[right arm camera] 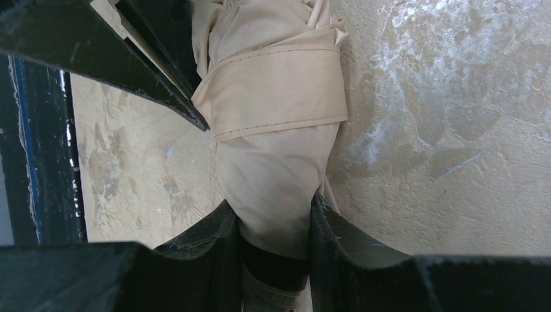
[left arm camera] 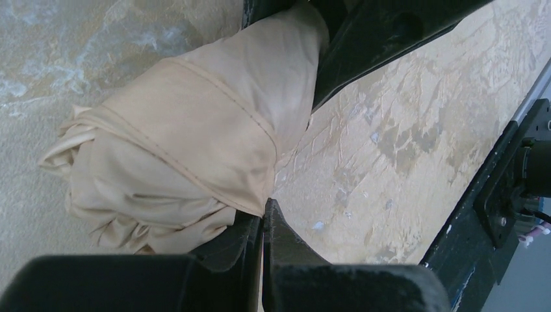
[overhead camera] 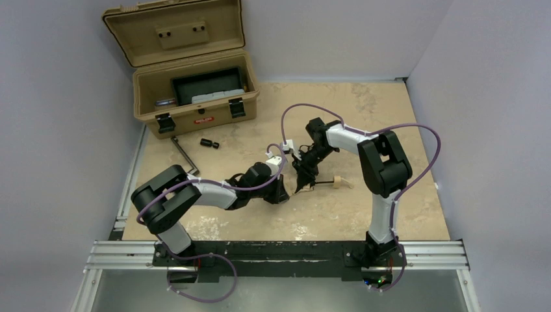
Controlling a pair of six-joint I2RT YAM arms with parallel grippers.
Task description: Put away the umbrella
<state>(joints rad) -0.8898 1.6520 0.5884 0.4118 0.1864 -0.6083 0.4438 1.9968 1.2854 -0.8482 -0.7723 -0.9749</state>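
Note:
The umbrella (right arm camera: 279,149) is a rolled beige bundle lying on the table, with a fabric strap (right arm camera: 279,91) wrapped round it. In the top view only its pale wooden handle (overhead camera: 336,182) shows clearly, between the two arms. My right gripper (right arm camera: 273,205) is shut on the bundle's narrow end, one finger on each side. My left gripper (left arm camera: 265,211) has its jaws pressed together on the corner of the strap (left arm camera: 221,130), at the bundle's (left arm camera: 188,130) side. From above, the left gripper (overhead camera: 284,193) and right gripper (overhead camera: 303,182) meet over the bundle.
An open tan hard case (overhead camera: 149,97) stands at the back left with a black tray (overhead camera: 208,84) inside. A bent metal key (overhead camera: 184,155) and a small black cylinder (overhead camera: 208,143) lie in front of it. The black mounting rail (overhead camera: 279,250) runs along the near edge.

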